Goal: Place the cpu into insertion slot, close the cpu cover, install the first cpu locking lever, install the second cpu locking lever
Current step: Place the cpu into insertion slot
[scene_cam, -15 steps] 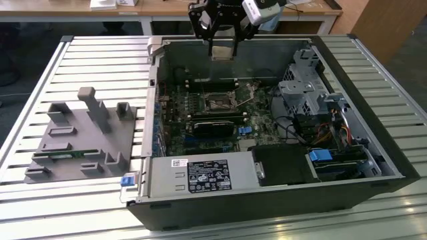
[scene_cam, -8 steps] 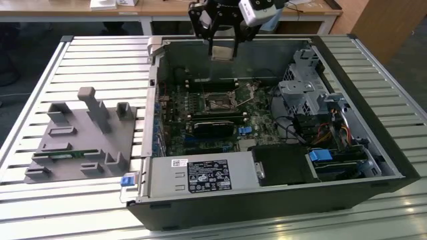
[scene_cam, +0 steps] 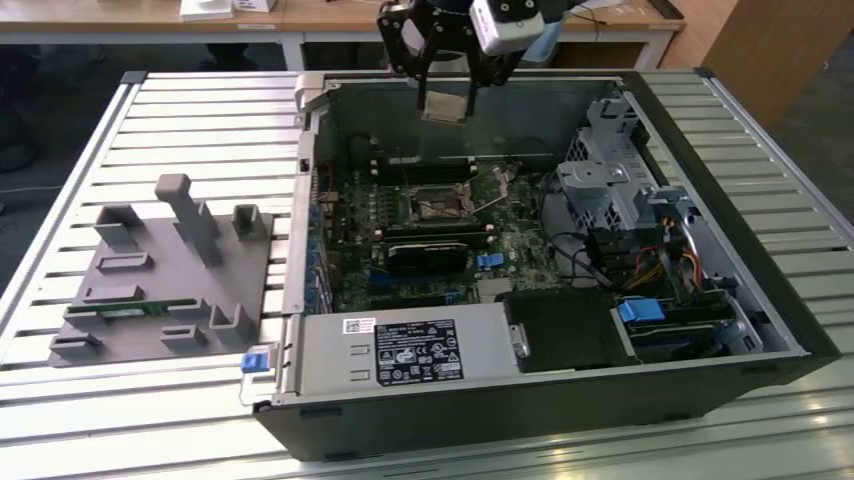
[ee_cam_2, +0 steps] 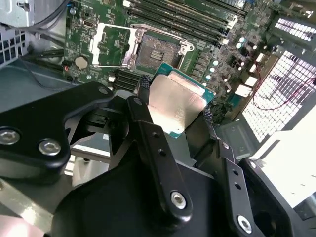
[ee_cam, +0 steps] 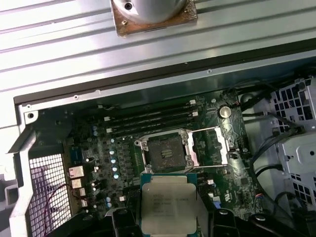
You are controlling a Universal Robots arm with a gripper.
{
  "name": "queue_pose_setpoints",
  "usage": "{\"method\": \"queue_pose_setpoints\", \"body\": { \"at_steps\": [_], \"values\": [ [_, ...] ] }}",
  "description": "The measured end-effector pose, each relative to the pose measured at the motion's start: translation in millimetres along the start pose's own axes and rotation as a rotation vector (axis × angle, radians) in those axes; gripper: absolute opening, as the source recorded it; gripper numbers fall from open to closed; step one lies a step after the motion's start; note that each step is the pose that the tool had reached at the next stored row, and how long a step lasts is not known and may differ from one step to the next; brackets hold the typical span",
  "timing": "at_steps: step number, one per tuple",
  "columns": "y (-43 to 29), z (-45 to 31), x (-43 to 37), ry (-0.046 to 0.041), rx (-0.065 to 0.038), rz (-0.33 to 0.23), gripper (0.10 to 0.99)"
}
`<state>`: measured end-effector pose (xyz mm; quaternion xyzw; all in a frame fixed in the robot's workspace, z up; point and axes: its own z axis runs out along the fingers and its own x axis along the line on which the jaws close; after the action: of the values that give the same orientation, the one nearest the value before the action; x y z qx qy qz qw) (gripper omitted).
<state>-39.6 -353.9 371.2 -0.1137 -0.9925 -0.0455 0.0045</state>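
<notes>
One cpu [scene_cam: 445, 108] is all I am carrying, and my end effector [scene_cam: 447, 100] is clamped on it by two opposite edges, silver top showing.

Sweeping the exterior view from its left, I see a grey fixture block [scene_cam: 174, 270] on the slatted worktop [scene_cam: 200, 120]. Next comes the open computer case [scene_cam: 534, 420] with its power supply [scene_cam: 400, 350] along the near side. The insertion slot [scene_cam: 437, 208] lies mid-board, and the metal drive cage [scene_cam: 607, 180] is at the exterior view's right.

The end effector hangs high by the case's far wall, so the chip is well apart from the slot.

In the second wrist view the black fingers [ee_cam_2: 148, 128] grip the chip, with the bare slot [ee_cam_2: 159, 52] beyond. The cpu cover [ee_cam_2: 114, 43] lies flipped open beside it.
</notes>
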Motion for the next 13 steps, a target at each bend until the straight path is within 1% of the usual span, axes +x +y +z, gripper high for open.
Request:
{"method": "queue_pose_setpoints", "body": {
  "at_steps": [13],
  "values": [
    [-0.1,0.7,0.3,-0.0124,-0.003,0.139,0.537]
  ]
}}
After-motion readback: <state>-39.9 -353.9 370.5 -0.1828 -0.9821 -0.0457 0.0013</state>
